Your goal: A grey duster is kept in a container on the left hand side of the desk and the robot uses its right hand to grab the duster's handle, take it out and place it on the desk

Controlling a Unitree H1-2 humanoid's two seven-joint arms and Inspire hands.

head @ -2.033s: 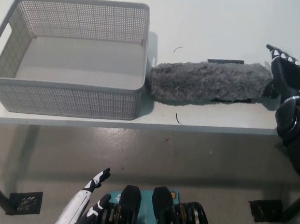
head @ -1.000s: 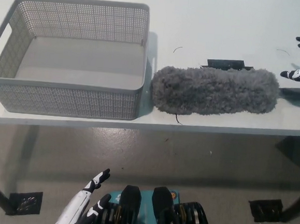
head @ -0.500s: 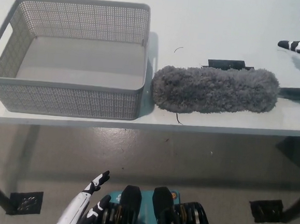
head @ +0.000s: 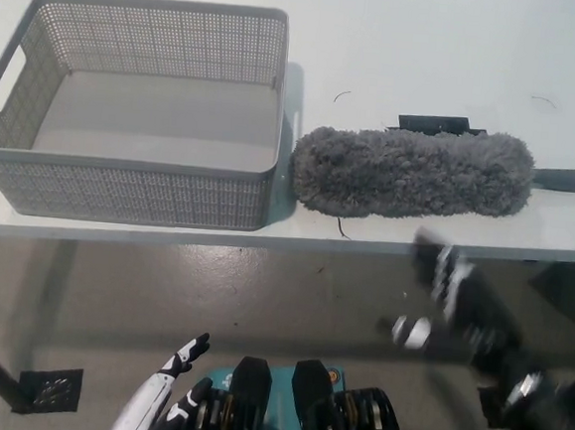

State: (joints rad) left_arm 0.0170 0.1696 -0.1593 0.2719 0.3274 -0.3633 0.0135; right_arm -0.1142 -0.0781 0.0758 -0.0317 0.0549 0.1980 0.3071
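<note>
Already out of the container [head: 136, 113], the grey duster [head: 410, 173] is seen lengthwise on the tabletop [head: 430, 47], above the blurred, apparently empty right hand [head: 460, 298].

1. The left hand [head: 169, 395] is white. It is long and thin, with smooth shiny parts.
2. Its fingers [head: 193, 348] are mostly black with white patches on some parts.
3. The arm behind the left hand is white too, like a smooth tube.
4. The right hand [head: 460, 298] is black. It looks blurry, so small parts are hard to see.
5. The right hand has a few bright silver or white spots on it, like little round bits of metal.
6. The right arm is black and thick, with round chunky parts near the wrist.
</note>
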